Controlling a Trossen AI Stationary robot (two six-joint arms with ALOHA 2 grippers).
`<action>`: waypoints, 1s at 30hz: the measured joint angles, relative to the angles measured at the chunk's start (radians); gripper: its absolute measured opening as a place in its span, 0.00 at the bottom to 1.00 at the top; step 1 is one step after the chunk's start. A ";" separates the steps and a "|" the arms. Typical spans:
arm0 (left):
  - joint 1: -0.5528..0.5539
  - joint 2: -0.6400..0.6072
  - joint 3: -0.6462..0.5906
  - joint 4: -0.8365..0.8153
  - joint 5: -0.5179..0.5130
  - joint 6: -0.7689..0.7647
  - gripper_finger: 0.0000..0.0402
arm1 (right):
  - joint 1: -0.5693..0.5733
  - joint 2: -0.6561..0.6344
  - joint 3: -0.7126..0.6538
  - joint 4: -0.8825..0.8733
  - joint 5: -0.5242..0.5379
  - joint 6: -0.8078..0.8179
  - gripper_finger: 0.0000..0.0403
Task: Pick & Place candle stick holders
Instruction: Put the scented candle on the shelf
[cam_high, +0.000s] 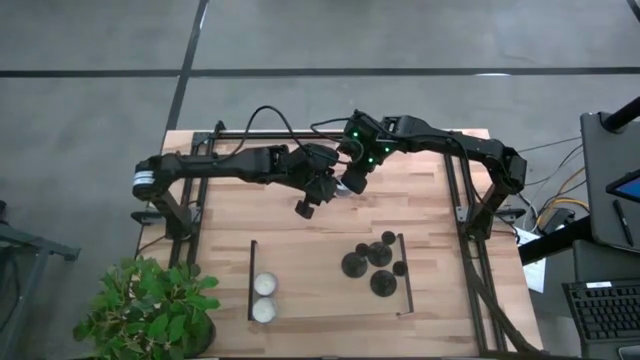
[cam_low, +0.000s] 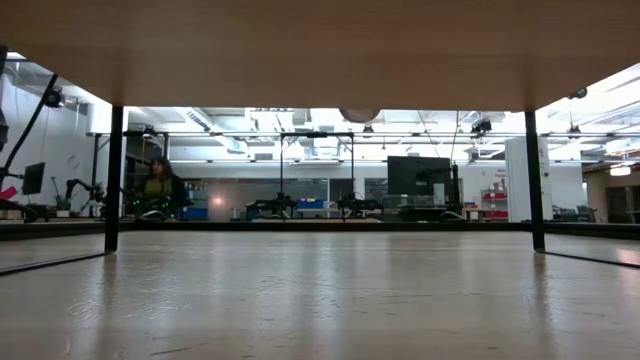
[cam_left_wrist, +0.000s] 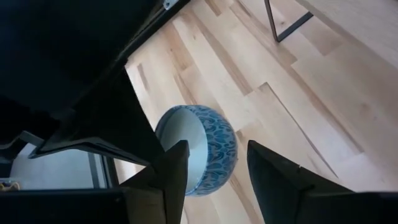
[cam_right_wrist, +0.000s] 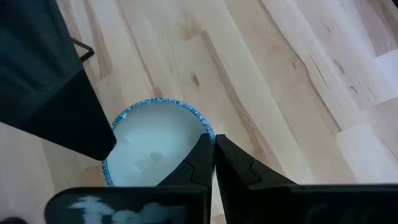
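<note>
A blue-patterned bowl (cam_left_wrist: 205, 146), white inside, hangs over the middle of the table with my right gripper (cam_right_wrist: 213, 138) shut on it. My left gripper (cam_left_wrist: 216, 148) faces the bowl from the table's left, open, with nothing between its fingers. In the high view both grippers (cam_high: 328, 185) (cam_high: 352, 180) meet at mid-table. Black candle stick holders (cam_high: 372, 262) stand on their disc bases at the near right. My right gripper pinches the bowl's rim (cam_right_wrist: 205, 132) between its two fingers, coming slanting down from the far right. The bowl is lifted clear of the table and tilted, so its white inside (cam_left_wrist: 183, 137) faces sideways.
Two white candles (cam_high: 264, 297) lie near the front, beside a thin black frame bar (cam_high: 250, 280); a second bar (cam_high: 402, 275) borders the holders. A potted plant (cam_high: 145, 305) stands at the near left corner. Bare wood lies between the bars. A person (cam_low: 160, 185) sits far behind.
</note>
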 joint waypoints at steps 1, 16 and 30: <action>0.000 0.000 -0.001 0.001 -0.001 0.004 0.40 | 0.000 0.000 0.000 0.000 0.000 0.000 0.02; -0.001 -0.001 -0.084 0.075 -0.073 0.013 0.38 | 0.000 0.002 0.000 0.022 -0.027 0.003 0.02; -0.003 -0.002 -0.084 0.072 -0.084 0.039 0.01 | -0.001 0.002 0.000 0.024 -0.025 -0.002 0.02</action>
